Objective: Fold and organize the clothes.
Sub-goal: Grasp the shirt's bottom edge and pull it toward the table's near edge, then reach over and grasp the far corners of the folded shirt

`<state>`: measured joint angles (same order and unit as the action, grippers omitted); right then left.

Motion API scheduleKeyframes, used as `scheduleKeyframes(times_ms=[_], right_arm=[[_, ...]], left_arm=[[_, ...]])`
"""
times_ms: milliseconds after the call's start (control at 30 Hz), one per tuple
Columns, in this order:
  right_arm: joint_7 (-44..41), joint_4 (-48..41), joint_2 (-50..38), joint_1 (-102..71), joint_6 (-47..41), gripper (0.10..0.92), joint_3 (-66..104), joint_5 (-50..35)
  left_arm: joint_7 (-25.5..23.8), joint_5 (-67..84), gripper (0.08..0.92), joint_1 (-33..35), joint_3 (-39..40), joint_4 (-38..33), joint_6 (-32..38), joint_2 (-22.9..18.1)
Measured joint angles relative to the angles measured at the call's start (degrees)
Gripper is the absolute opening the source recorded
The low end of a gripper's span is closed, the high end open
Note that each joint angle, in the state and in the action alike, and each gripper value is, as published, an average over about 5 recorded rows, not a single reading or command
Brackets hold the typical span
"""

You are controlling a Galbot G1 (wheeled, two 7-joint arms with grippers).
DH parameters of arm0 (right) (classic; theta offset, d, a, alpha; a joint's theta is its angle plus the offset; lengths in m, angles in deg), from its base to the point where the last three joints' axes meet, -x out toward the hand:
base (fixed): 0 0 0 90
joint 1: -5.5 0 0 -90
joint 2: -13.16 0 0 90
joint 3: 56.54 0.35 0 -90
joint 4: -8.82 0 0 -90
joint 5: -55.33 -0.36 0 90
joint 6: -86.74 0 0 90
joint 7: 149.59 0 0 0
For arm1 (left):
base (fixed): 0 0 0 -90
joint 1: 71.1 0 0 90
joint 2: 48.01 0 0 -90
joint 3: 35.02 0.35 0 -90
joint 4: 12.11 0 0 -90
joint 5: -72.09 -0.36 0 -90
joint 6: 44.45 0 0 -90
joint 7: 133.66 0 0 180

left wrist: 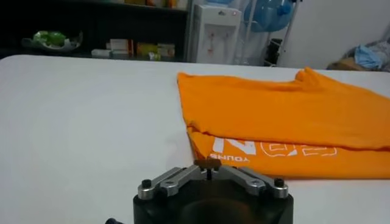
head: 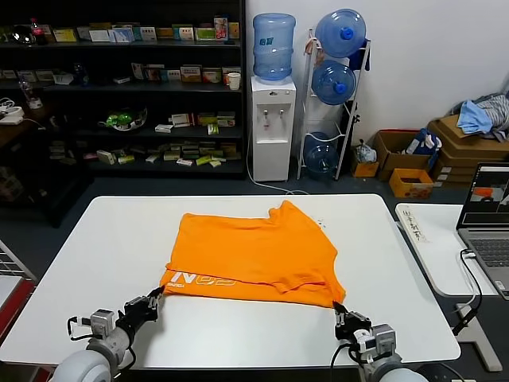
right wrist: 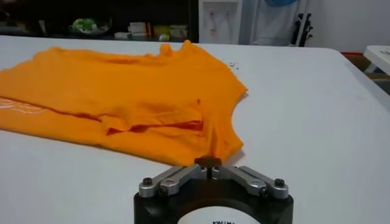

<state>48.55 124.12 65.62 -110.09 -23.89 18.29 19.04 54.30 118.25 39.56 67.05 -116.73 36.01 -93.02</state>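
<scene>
Both grippers are closed right down at the near edge of the T-shirt [head: 254, 255] — the left gripper [head: 153, 305] at the near left corner, the right gripper [head: 342, 317] at the near right corner. In each wrist view the jaws are seen drawn together, and a pinch of orange hem appears to be caught at each tip, though how much cloth is held cannot be made out. The T-shirt is spread on the white table [head: 103, 263], already doubled over — a band of white lettering [left wrist: 268, 148] is left showing along the near hem. The two corners are taken as a pair, it seems, so the shirt can be dragged flat toward the table's near edge without the cloth skewing or bunching.
</scene>
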Motion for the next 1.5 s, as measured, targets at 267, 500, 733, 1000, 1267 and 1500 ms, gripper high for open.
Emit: scheduleKeyframes(times_ms=[267,500,733,1000,1267,1500], right_arm=[[4.0,6.0,-4.0,-5.2,-2.6,0.125,1.8,-4.7],[7.9,11.5,-8.0,-10.1,-4.6,0.125,3.9,-9.3],[10.7,14.3,-10.2,-12.8,-6.4,0.137,4.9,-12.6],[10.4,14.8,-12.1,-12.4,-5.4,0.346,6.2,-13.7],[6.3,12.2,-11.2,-3.9,0.0,0.571,4.9,-12.6],[5.1,2.4,-5.4,13.6,1.7,0.758,-2.0,-12.2]], left_arm=[[3.1,5.1,0.091,4.0,-1.5,-4.1,-2.0,4.5],[7.8,12.4,0.091,9.3,-2.7,-9.7,-4.0,9.3],[12.4,17.0,0.091,13.6,-3.4,-15.1,-5.6,12.2],[15.3,19.9,0.235,15.1,-4.6,-18.0,-6.5,13.9],[14.3,20.0,0.460,11.7,-5.4,-17.8,-4.6,13.8],[10.7,16.7,0.668,1.2,-2.8,-12.0,-2.0,9.2]])
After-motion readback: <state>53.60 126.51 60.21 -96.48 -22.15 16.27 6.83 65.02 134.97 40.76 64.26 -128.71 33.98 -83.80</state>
